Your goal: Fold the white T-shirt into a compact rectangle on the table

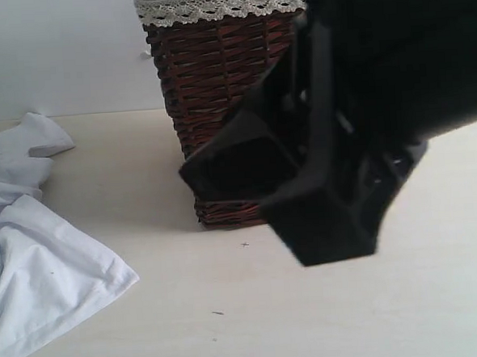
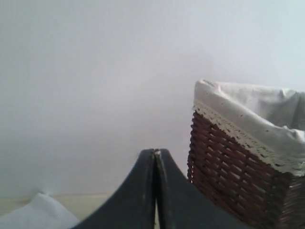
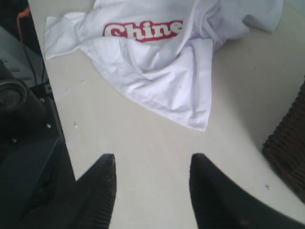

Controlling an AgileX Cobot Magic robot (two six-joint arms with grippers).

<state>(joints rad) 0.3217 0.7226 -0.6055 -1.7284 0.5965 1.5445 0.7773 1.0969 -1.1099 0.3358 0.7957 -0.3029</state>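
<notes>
Your left gripper (image 2: pixel 156 153) is closed, empty, near the wicker basket (image 2: pixel 228 162). Your right gripper (image 3: pixel 152 164) stands apart, empty, above the table (image 3: pixel 143 133); the white T-shirt (image 3: pixel 162 71) lies crumpled there, unfolded.

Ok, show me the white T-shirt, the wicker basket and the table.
white T-shirt (image 3: pixel 167 86): right wrist view, plain cloth below the red lettering.
wicker basket (image 1: pixel 208 75): exterior view, woven front wall.
table (image 1: pixel 231 324): exterior view, bare surface.

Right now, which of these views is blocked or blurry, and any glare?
Exterior view: a blurred black arm near the lens hides much of the wicker basket. Left wrist view: hazy, washed out, shut claw soft. Right wrist view: sharpest, white T-shirt lettering readable, no glare.
</notes>
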